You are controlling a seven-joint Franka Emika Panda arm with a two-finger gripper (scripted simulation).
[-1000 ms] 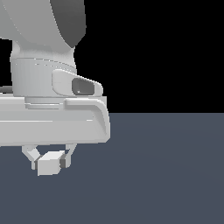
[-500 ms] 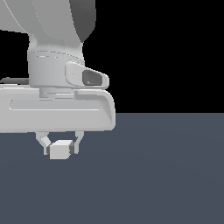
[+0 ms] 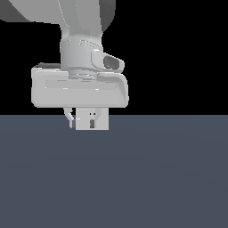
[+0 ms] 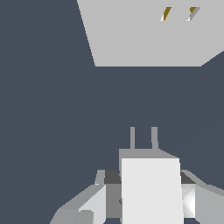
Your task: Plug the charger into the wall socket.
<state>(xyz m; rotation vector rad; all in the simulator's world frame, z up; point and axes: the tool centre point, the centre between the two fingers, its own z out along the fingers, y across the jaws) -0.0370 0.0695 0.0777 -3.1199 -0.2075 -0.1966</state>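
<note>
In the wrist view my gripper (image 4: 144, 200) is shut on the charger (image 4: 151, 192), a plain white block with two thin prongs (image 4: 132, 138) pointing forward. Ahead stands the wall socket (image 4: 144, 39), a flat white plate with two small dark holes (image 4: 165, 14). A strip of dark floor separates prongs and plate, and the prongs are offset sideways from the holes. In the exterior view the gripper (image 3: 82, 121) hangs under the grey hand. One finger (image 3: 69, 117) shows beside a white square shape (image 3: 100, 121) with dark marks. I cannot tell charger from socket there.
A flat dark blue-grey floor (image 3: 156, 178) fills the lower half of the exterior view, with black background above. The arm's large grey hand and wrist (image 3: 80, 91) occupy the upper part on the exterior view's left.
The hand has moved toward the exterior view's right and upward, looking smaller, with the charger still held. A larger white square with dark marks now shows under the hand.
</note>
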